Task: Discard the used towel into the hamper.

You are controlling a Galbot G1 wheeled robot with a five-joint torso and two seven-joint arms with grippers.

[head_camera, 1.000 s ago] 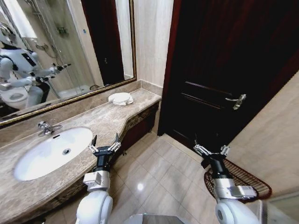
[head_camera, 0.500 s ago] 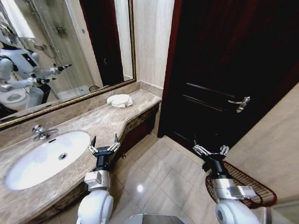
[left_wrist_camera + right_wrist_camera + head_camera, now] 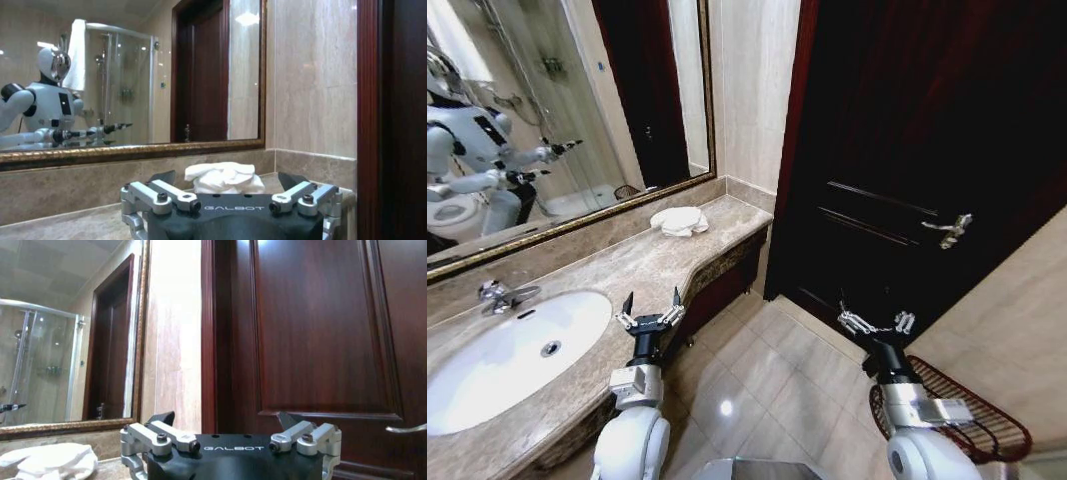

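Observation:
The used towel (image 3: 679, 221), white and crumpled, lies at the far end of the marble counter (image 3: 627, 265) below the mirror. It also appears in the left wrist view as the towel (image 3: 221, 178), straight ahead, and in the right wrist view as the towel (image 3: 50, 462), off to one side. My left gripper (image 3: 651, 308) is held open by the counter's front edge, well short of the towel. Over the floor, my right gripper (image 3: 876, 322) is open and holds nothing. The hamper (image 3: 972, 412), a dark red-brown wire basket, stands on the floor just behind my right arm.
A white sink (image 3: 507, 350) with a chrome faucet (image 3: 502, 295) is set in the counter at the left. A large mirror (image 3: 557, 120) reflects the robot. A dark wooden door (image 3: 927, 150) with a lever handle (image 3: 954, 230) stands ahead. The tiled floor (image 3: 777, 385) lies between counter and door.
The whole picture has shifted, so the camera moved: the sink now lies farther left and the hamper farther right. Both grippers keep their pose and stay open.

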